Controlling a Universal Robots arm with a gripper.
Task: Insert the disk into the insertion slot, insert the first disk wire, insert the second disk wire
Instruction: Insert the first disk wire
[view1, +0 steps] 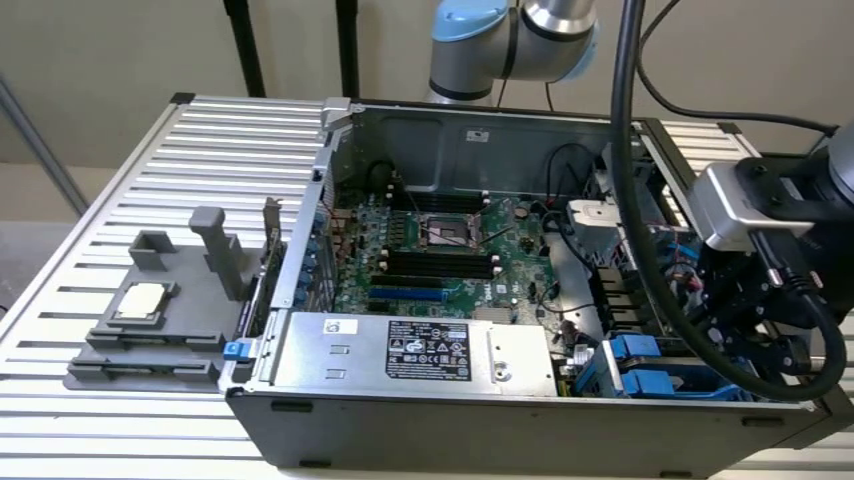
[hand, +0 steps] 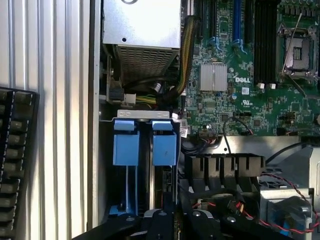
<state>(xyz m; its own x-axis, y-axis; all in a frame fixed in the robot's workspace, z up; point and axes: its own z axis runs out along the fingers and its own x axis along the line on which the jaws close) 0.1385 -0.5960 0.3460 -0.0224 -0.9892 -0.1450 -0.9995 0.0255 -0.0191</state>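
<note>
The disk (hand: 165, 185) stands on edge in the insertion slot (hand: 150, 125) of the dark grey case. Its bright blue carrier tab (hand: 165, 148) sits beside a second blue tab (hand: 126, 148). My gripper (hand: 162, 220) hovers right over the disk's near end, its black fingers (hand: 159, 216) closed narrowly on a disk wire's plug. In the exterior view the arm's wrist and camera block (view1: 747, 205) hang over the blue drive bay (view1: 641, 365) at the case's corner on that view's right. Cables with a white plug (hand: 129, 98) lie just past the bay's far end.
The silver power-supply box (view1: 414, 350) sits beside the bay, and the green motherboard (view1: 441, 250) fills the case floor. Red and black wires (hand: 280, 200) cross near the gripper. A grey fixture (view1: 160, 320) stands on the slatted table (view1: 120, 200). A dark keyboard (hand: 15, 150) lies outside the case.
</note>
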